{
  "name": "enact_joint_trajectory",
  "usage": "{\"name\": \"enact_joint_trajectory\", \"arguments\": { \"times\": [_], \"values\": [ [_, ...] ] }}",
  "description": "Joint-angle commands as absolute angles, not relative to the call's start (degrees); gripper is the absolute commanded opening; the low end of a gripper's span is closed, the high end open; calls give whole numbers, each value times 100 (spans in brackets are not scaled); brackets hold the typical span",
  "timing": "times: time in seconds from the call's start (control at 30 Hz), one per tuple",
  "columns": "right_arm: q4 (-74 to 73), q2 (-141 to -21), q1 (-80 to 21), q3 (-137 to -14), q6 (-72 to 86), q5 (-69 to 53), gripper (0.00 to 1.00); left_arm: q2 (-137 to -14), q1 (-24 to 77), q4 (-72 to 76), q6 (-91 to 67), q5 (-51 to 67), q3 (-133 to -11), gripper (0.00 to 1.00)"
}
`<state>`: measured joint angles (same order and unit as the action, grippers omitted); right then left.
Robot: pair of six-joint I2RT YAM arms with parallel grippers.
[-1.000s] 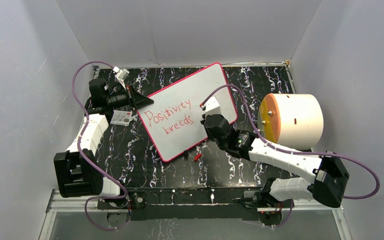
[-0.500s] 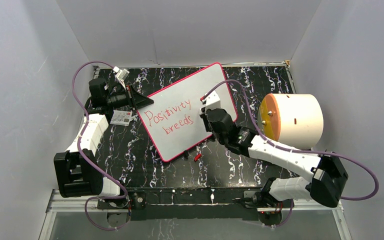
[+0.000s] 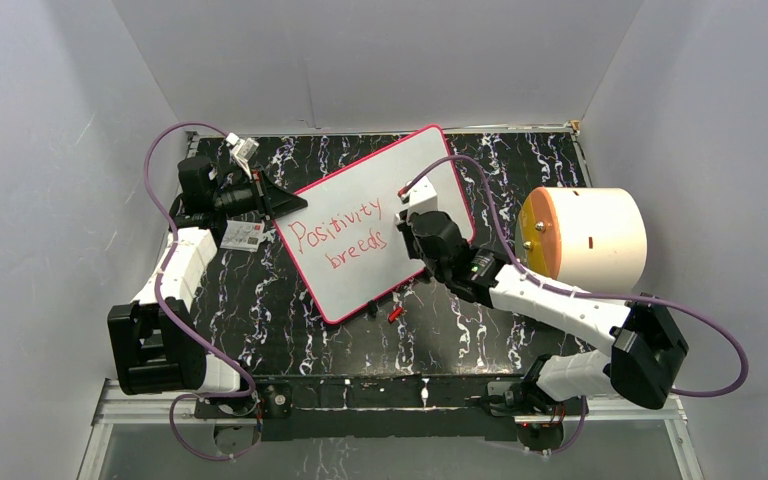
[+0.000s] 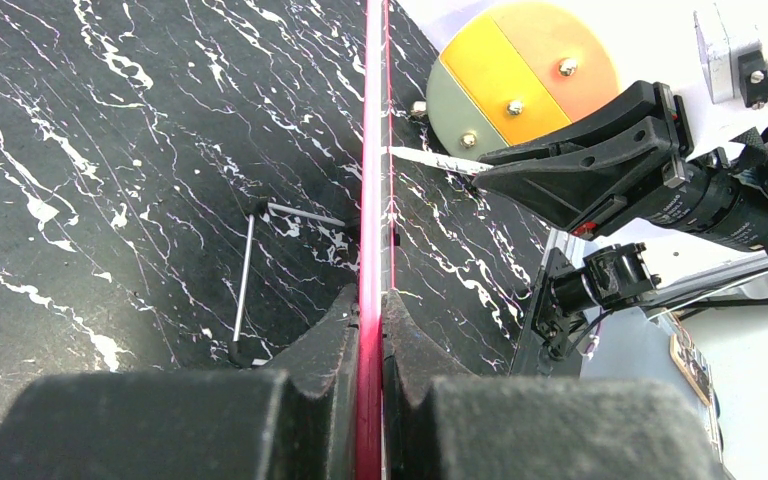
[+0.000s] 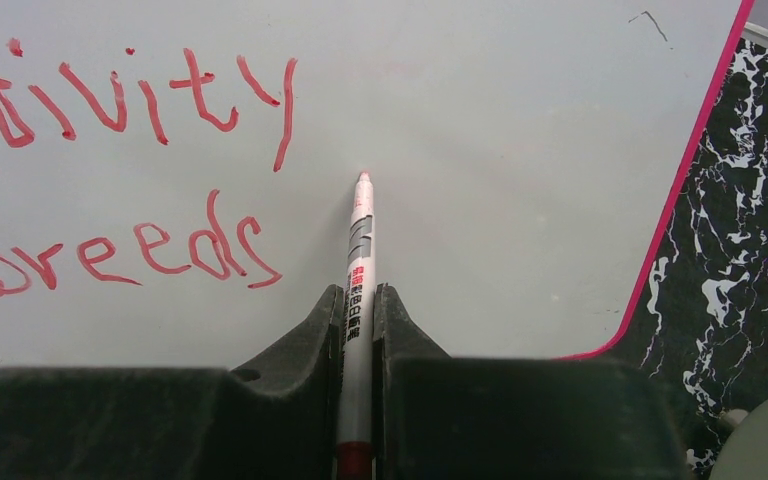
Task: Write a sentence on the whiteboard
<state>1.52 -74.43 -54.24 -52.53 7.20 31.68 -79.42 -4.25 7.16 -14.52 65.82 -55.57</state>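
**Whiteboard.** The whiteboard [image 3: 400,165] is lying on the black marbled table [image 3: 290,330], centred and turned so that its long axis is running from 8 to 2 o'clock.

**Sentence.** The sentence [image 3: 345,235] is showing in red as "Positivity breeds", in two slanted lines, with bare board at its 3 o'clock.

**Right gripper.** The right gripper [image 5: 358,300] is clamping a marker [image 5: 360,240]. The red tip is pointing at bare board just past "breeds". Contact with the surface cannot be told.

**Left gripper.** The left gripper [image 4: 370,300] is pinching the board's pink frame at its 9 o'clock corner.

**Surroundings.**
- A small printed card [image 3: 243,236] is lying at the board's 9 o'clock.
- A red cap [image 3: 394,314] is lying near its 6 o'clock edge.
- A white drum [image 3: 585,240] with an orange face is resting at 3 o'clock.
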Motion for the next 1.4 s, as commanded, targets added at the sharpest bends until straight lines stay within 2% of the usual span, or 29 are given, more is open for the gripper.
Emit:
{"name": "enact_joint_trajectory", "arguments": {
  "times": [0.0, 0.43, 1.37],
  "values": [
    [198, -7494, -5354, -5541, 805, 3100, 0, -8200, -310, 264, -916, 5893, -5431, 0],
    [-82, -7071, -5330, -5432, 826, 3146, 0, -8209, -317, 255, -914, 5875, -5431, 0],
    [-104, -7377, -5327, -5473, 854, 3133, 0, -8224, -314, 254, -914, 5880, -5436, 0]
  ]
}}
